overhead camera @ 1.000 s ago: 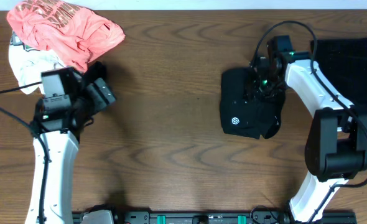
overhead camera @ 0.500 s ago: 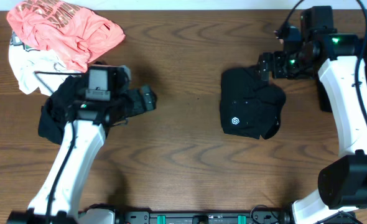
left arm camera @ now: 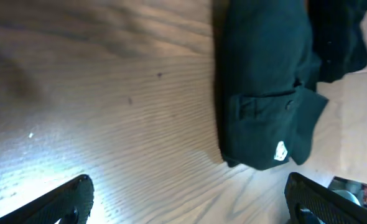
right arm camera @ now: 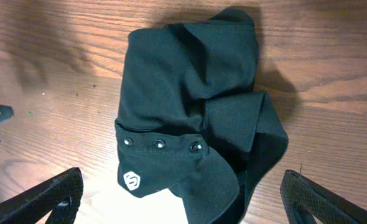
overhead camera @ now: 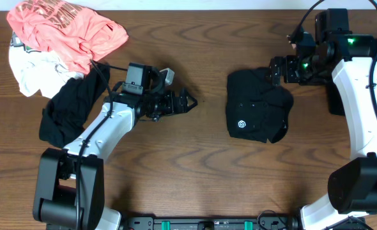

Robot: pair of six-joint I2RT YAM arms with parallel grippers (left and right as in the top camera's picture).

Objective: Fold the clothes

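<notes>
A bunched black garment (overhead camera: 255, 115) with a small white round logo (overhead camera: 241, 125) lies right of the table's middle. It also fills the right wrist view (right arm camera: 183, 93) and appears up close in the left wrist view (left arm camera: 264, 93). My right gripper (overhead camera: 278, 69) hovers at its upper right corner, open and holding nothing (right arm camera: 183, 208). My left gripper (overhead camera: 187, 102) is open over bare wood to the left of the garment, its fingers (left arm camera: 59, 202) wide apart. At the far left lie a coral-pink printed tee (overhead camera: 67, 29), a white garment (overhead camera: 32, 67) and another black garment (overhead camera: 70, 112).
More black fabric (overhead camera: 335, 96) lies at the right edge behind the right arm. The wooden table (overhead camera: 176, 166) runs bare along its front. A black and green rail (overhead camera: 201, 223) lines the near edge.
The left arm swung right from the pile at the left toward the table's middle. The right gripper opened, let go of the black logo garment and drew back to the upper right.
</notes>
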